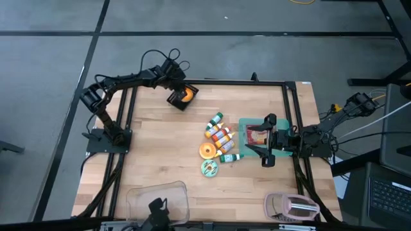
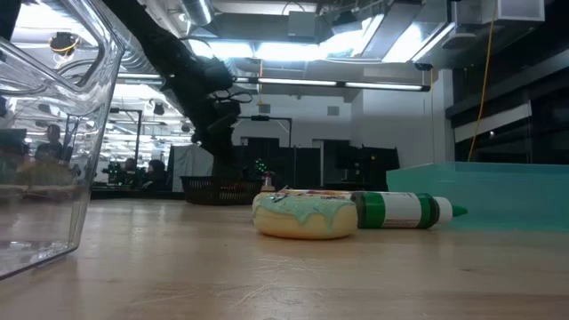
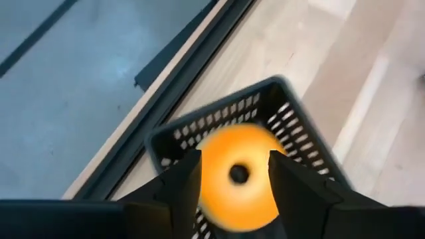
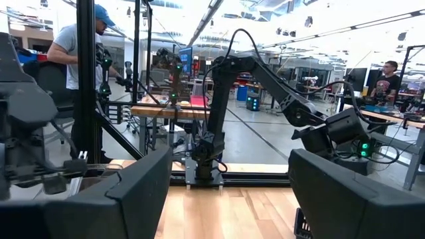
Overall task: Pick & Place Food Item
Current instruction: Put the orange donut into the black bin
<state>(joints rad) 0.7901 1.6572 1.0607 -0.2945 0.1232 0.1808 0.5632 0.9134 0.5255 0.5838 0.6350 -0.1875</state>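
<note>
A black mesh basket [image 1: 174, 100] stands at the table's far left, with an orange donut [image 1: 186, 95] inside it. In the left wrist view the donut [image 3: 239, 176] shows blurred in the basket [image 3: 292, 119], just beyond my fingers. My left gripper [image 3: 232, 179] hangs over the basket, slanting down, its fingers open on either side of the donut. My right gripper [image 1: 266, 140] hovers open above the teal tray [image 1: 244, 122] at the right, holding nothing.
Mid-table lie several sauce bottles [image 1: 219, 135], another orange donut [image 1: 207, 150] and a green-frosted donut [image 2: 304, 215]. The teal tray holds a red food pack [image 1: 257, 135]. A clear tub [image 1: 157, 199] and a pale appliance [image 1: 292, 206] sit at the near edge.
</note>
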